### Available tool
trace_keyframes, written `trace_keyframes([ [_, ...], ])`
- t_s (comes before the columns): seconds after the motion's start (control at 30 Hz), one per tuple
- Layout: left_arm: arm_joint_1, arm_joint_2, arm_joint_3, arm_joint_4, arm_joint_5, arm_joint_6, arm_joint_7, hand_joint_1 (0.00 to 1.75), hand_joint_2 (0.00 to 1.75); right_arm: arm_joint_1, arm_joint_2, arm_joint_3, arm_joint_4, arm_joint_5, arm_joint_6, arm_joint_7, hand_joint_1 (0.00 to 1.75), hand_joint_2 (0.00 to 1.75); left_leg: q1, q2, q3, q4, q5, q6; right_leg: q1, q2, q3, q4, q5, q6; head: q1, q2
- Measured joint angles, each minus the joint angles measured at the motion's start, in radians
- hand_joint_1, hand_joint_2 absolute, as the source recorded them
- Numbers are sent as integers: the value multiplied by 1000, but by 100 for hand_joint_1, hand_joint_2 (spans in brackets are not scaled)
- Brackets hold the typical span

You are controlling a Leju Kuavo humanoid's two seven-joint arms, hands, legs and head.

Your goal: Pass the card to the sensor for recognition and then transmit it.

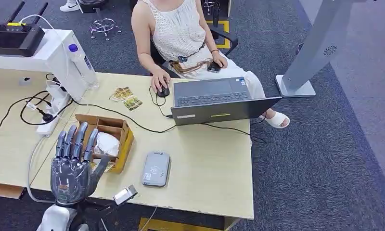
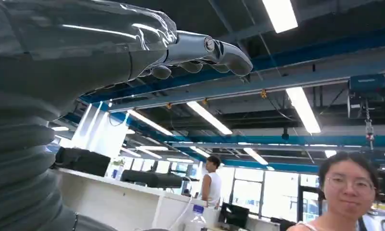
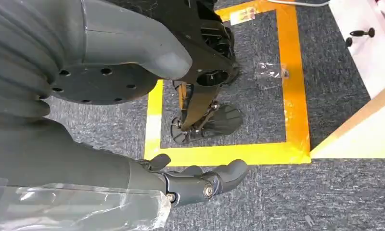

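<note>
The robot's left hand (image 1: pixel 74 166) is raised over the near left edge of the pale wooden table (image 1: pixel 210 173), back of the hand to the camera, fingers straight, spread and holding nothing. It overlaps the near corner of the open brown cardboard box (image 1: pixel 114 139), which holds a crumpled white wrapper (image 1: pixel 107 143). A card lies in the box, partly hidden by the hand. The flat grey card sensor (image 1: pixel 156 168) lies beside the box, and the small silver camera on the robot's left wrist shows at the table's near edge. The right hand (image 3: pixel 200 180) hangs over grey carpet with yellow floor tape (image 3: pixel 229 153), fingers open and extended, empty. A seated person (image 1: pixel 181 33), cut off at the top edge, rests a hand on a black mouse (image 1: pixel 163 91) beside the grey laptop (image 1: pixel 219 101).
</note>
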Motion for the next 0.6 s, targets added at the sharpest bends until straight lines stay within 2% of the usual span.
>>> trace_keyframes([
  [0.03, 2, 3, -10, 0, 7, -28, 0, 0, 175, 0, 0, -3, 0, -3, 0, -2, 0, 175, 0, 0, 0, 0, 0, 0, 0, 0, 0, 0, 0, 0, 0, 0],
  [0.07, 5, 7, -24, -2, 27, -97, 8, 0, 175, 0, 0, -7, 0, -7, 0, -5, 0, 175, 0, 0, 0, 0, 0, 0, 0, 0, 0, 0, 0, 0, 0, 0],
  [0.13, 9, 26, -56, -3, 81, -288, 35, 0, 175, 3, 0, -20, 0, -13, 3, -8, 0, 175, 0, 0, 0, 0, 0, 0, 0, 0, 0, 0, 0, 0, 0, 0],
  [0.2, 12, 42, -77, -3, 129, -394, 53, 0, 175, 7, 0, -27, 0, -16, 8, -10, 0, 175, 0, 0, 0, 0, 0, 0, 0, 0, 0, 0, 0, 0, 0, 0],
  [0.43, 0, 67, -92, 27, 202, -466, 69, 0, 175, 12, 0, -46, 0, -7, 15, -7, 0, 175, 0, 0, 0, 0, 0, 0, 0, 0, 0, 0, 0, 0, 0, 0],
  [0.6, -10, 71, -92, 56, 211, -456, 92, 0, 175, 13, 0, -48, 0, 4, 11, -3, 0, 175, 0, 0, 0, 0, 0, 0, 0, 0, 0, 0, 0, 0, 0, 0],
])
